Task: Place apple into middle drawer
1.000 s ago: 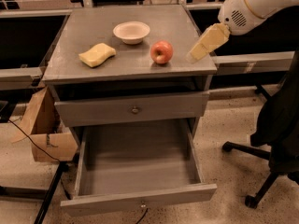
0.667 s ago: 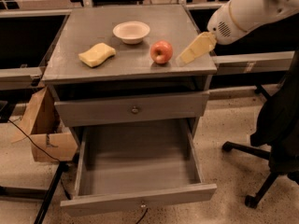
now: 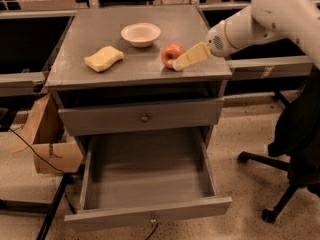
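The red apple [image 3: 171, 55] sits on the grey cabinet top [image 3: 135, 69], right of centre. My gripper [image 3: 181, 63] reaches in from the right, with its yellowish finger [image 3: 192, 56] right beside the apple, at or near its right side. The middle drawer [image 3: 150, 176] is pulled wide open below, and its inside holds nothing. The drawer front above it [image 3: 142, 116], with a round knob, is shut.
A white bowl [image 3: 141, 34] stands behind the apple. A yellow sponge [image 3: 103, 58] lies at the left of the top. A cardboard box [image 3: 47, 139] is on the floor at the left. An office chair [image 3: 295, 149] stands at the right.
My arm has moved left and down toward the apple, and the finger now reaches the apple's right side. The apple, bowl and sponge have not moved.
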`<state>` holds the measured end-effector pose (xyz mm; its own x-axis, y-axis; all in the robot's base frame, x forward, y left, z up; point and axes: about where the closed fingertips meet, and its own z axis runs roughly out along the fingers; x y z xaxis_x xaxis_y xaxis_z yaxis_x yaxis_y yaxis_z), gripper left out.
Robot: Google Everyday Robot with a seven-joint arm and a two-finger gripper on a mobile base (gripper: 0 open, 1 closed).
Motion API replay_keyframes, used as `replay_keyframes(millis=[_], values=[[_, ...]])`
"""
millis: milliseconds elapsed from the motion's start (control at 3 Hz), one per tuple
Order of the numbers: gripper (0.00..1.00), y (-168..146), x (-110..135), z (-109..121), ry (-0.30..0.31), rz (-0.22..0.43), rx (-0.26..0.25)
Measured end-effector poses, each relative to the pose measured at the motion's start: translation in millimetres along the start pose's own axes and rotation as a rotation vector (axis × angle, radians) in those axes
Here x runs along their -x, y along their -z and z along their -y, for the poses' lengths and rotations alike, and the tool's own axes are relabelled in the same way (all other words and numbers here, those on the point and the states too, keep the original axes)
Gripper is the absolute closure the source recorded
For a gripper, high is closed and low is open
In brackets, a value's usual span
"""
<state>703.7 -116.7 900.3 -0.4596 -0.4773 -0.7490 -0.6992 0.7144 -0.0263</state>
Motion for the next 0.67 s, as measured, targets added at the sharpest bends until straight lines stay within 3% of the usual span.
replay_keyframes(millis=[667], values=[[0.0, -59, 23, 3, -0.029, 0.026, 0.042]])
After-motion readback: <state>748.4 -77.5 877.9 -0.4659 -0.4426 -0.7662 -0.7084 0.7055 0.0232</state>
